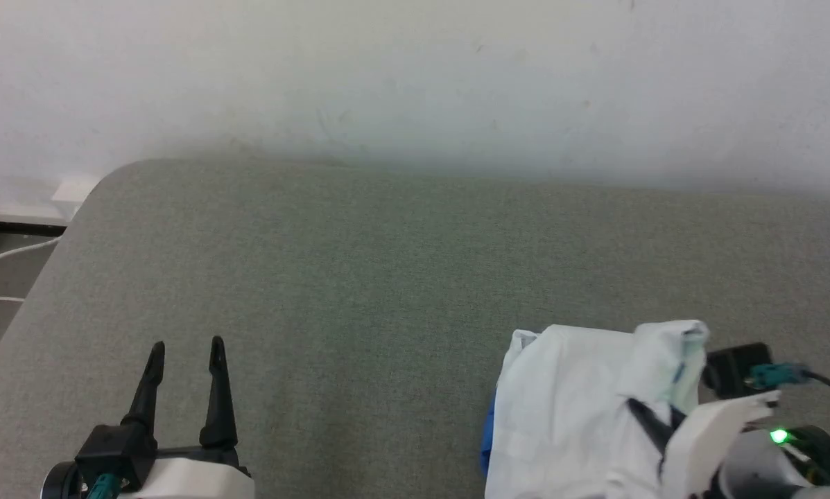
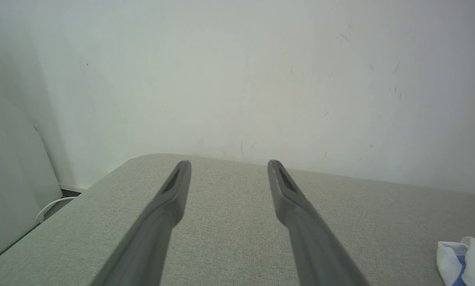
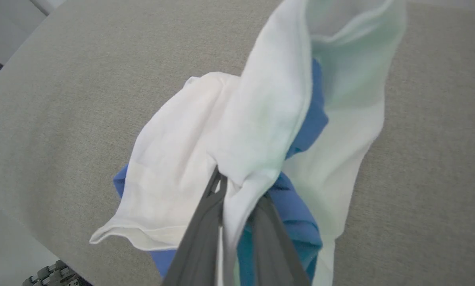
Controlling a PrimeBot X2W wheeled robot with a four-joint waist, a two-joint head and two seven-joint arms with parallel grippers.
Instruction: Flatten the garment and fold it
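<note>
The garment lies bunched at the near right of the grey table, white cloth with a strip of blue sleeve at its left edge. My right gripper is shut on a fold of it and holds that fold raised. In the right wrist view, white cloth is pinched in the right gripper, and the garment hangs around the fingers with blue folds underneath. My left gripper stands open and empty over bare table at the near left. The left gripper points toward the wall, with a corner of the garment far to its right.
A pale wall runs along the table's far side. The table's rounded left corner drops to the floor, where a white cable lies. A white panel stands by that corner.
</note>
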